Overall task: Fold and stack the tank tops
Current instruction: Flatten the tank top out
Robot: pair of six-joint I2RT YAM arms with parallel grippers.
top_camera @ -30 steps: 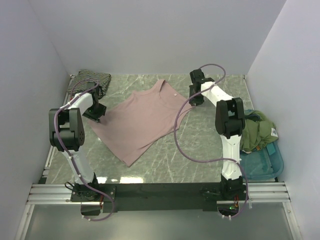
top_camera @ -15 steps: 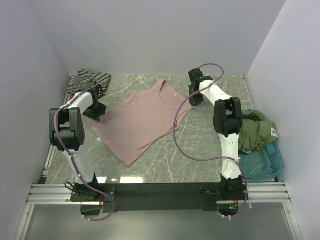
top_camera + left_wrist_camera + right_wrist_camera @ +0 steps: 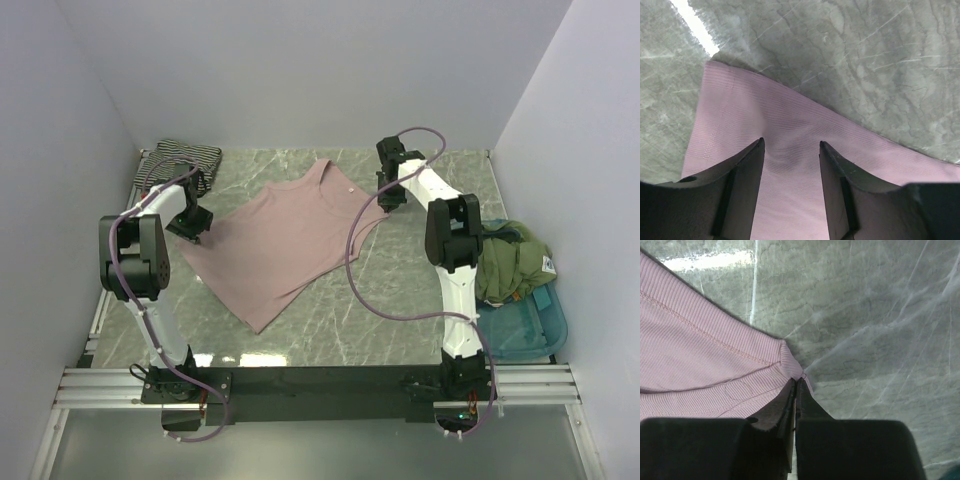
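The soft dusty-pink ribbed tank top lies spread on the grey marbled table. Within the last second the right gripper has been pinched shut on its strap corner. The left gripper is kept partly open astride the hem, with nothing gripped.

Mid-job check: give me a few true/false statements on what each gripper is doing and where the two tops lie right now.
1. The right gripper is shut on a corner of the pink tank top. True.
2. The left gripper is shut on the same top. False: its jaws stand open over the fabric.
3. The striped tank top lies on the pink tank top. False: it lies apart, in the far left corner.
4. The pink tank top is spread out, not yet folded. True.
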